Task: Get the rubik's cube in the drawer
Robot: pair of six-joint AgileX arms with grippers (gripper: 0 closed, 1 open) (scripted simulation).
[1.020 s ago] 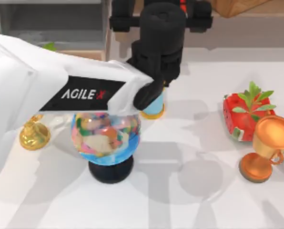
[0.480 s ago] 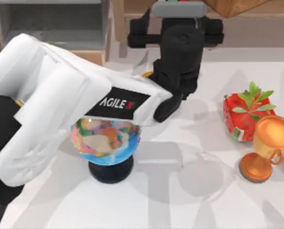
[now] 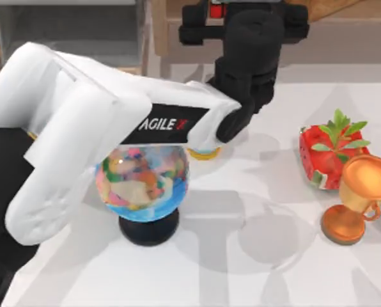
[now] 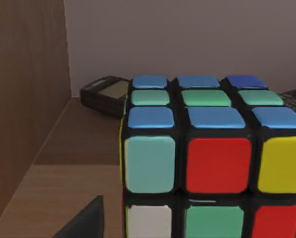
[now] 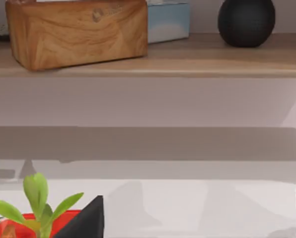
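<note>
My left jaws (image 3: 241, 7) are open and not yet on the rubik's cube (image 4: 212, 158), which fills the left wrist view close up, its blue, red, yellow and green stickers showing as it rests on a wooden shelf floor (image 4: 63, 183). A dark calculator-like thing (image 4: 104, 94) lies farther back on that wood, against the rear wall. From the top view, the left arm reaches over the globe (image 3: 142, 179) to the wooden unit at the far edge of the surface (image 3: 254, 256). I judge I am in the reaching step, with the cube close ahead but not yet grasped. Next I need to line the open jaws up with the cube, close them on it and lift it, before taking it to the drawer; I cannot tell whether this recess is the drawer. My right arm is parked; its wrist view faces a shelf bearing a wooden box (image 5: 78, 29).
</note>
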